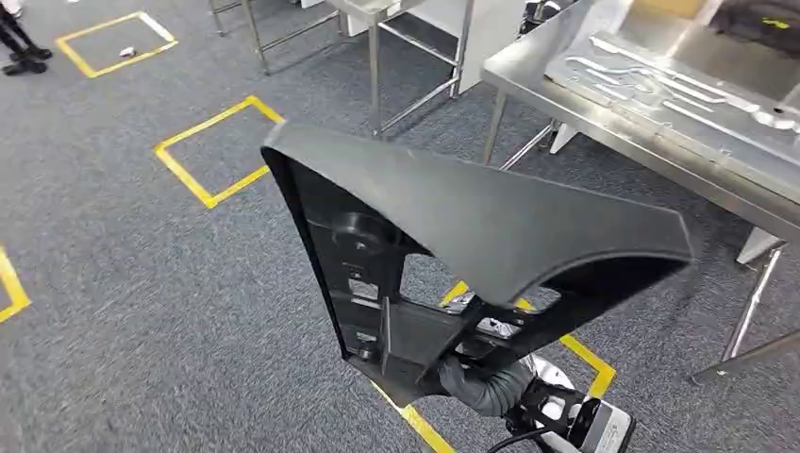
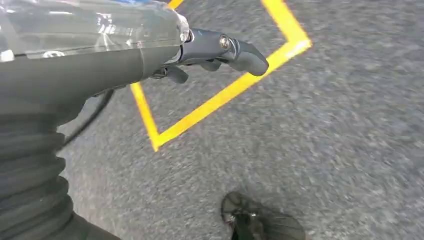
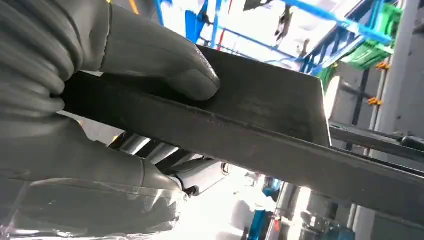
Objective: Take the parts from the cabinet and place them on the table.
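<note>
Black part (image 1: 491, 226) hides most of right hand (image 3: 125, 115) gripping it.

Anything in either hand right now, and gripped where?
Right hand grips the black triangular part by its lower edge, thumb pressed on the flat face. Left hand holds nothing.

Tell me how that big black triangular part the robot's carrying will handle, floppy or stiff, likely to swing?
The black part looks like rigid moulded plastic, so probably stiff and light for its size. The right hand grips it at one edge, so it may lever or swing. Its matte surface probably resists slipping.
</note>
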